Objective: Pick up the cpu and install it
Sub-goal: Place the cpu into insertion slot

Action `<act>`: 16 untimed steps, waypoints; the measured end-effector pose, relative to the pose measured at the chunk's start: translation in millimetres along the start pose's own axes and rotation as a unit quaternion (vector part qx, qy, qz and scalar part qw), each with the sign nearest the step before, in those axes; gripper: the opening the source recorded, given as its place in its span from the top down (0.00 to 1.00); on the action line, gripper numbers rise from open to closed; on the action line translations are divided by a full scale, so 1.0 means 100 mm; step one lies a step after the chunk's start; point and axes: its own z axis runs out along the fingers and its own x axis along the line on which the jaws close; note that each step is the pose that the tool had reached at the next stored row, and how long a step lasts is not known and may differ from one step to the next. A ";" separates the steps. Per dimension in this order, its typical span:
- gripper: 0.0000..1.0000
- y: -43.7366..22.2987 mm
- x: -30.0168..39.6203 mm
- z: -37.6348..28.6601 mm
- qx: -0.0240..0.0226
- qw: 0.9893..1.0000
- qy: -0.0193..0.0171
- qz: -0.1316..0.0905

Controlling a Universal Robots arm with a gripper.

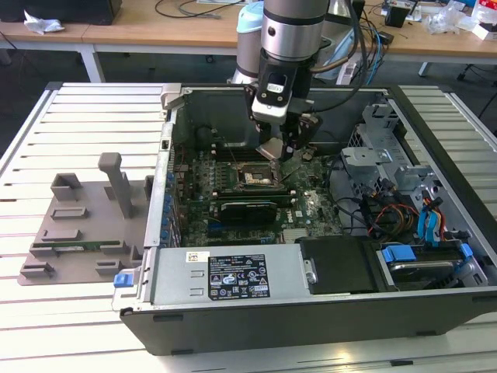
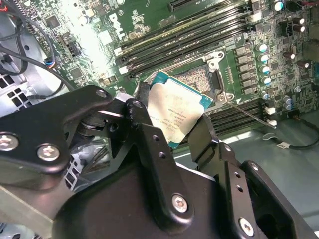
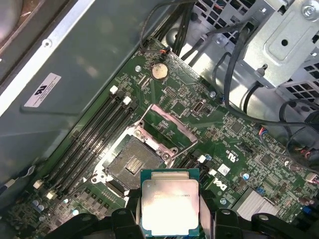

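Over the green motherboard, inside the dark open tower case lying on its side: black two-finger gripper is clamped on the small flat square cpu, which has a silver-grey metal top and a thin greenish rim. Fingers pinch two opposite edges, chip between them, metal top visible in both wrist views. Same grip in the first wrist view: gripper, cpu.

Cpu is not seated. Exterior view: cpu tilted, held off the board, just above the black square socket and slightly toward the exterior view's right of it. Socket shows a bare contact field. Its silver metal load frame is swung open beside it. Thin wire lever sticks out at an angle next to the socket.

Long black memory slots run along one side of the socket. Round silver coin cell sits further up the board.

Silver-and-black arm comes down into the case from above. Grey plastic tray lies on the white slatted table, on the exterior view's left of the case, well apart from the gripper.
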 end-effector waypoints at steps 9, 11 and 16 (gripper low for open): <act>0.45 0.000 0.000 0.001 0.001 1.000 0.000 0.031; 0.45 0.000 0.000 0.001 0.001 0.999 0.000 0.038; 0.45 0.000 0.000 0.002 0.002 0.998 0.000 0.058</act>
